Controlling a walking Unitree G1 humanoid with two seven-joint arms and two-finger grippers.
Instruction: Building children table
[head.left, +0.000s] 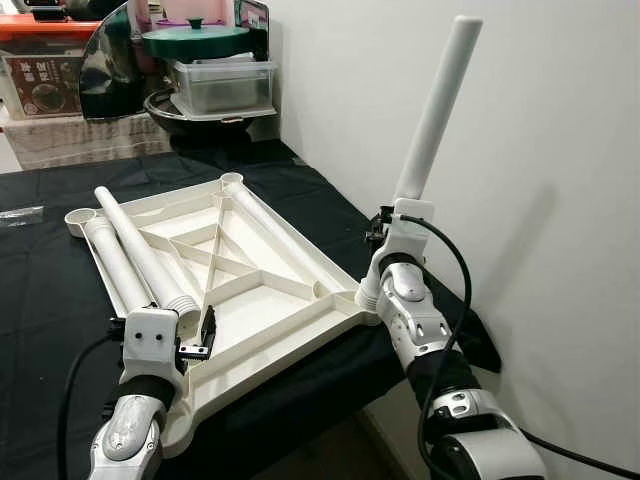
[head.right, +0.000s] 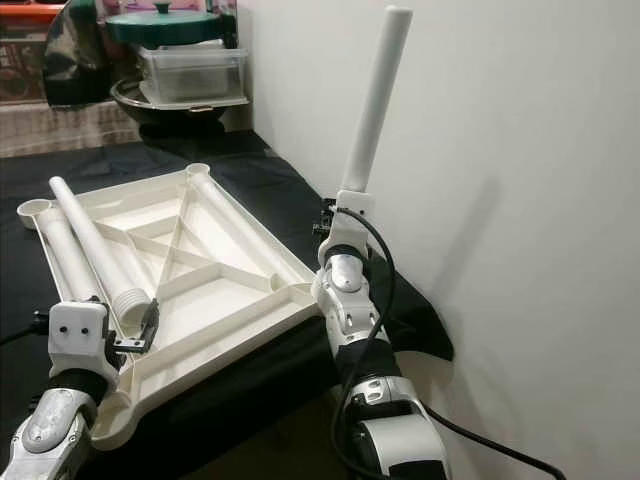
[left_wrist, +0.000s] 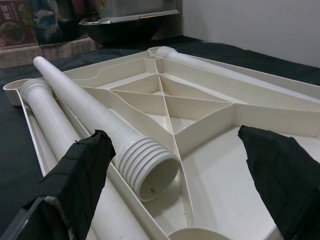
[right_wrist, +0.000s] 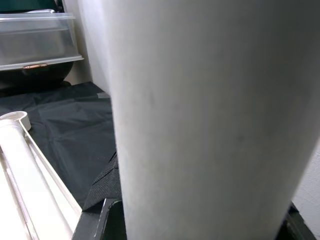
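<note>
Left eye view: right gripper (head.left: 385, 232) clamps leg (head.left: 435, 110) at tabletop (head.left: 290, 262) corner.

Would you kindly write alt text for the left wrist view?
A loose white table leg with a threaded end lies on the upturned white tabletop, between the open left hand's black fingers. Black cloth lies beneath.

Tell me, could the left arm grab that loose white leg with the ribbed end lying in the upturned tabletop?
Probably yes. The left tool sits open right at the loose leg's ribbed end, fingers apart, nothing between them. The right tool is busy holding another leg upright.
</note>
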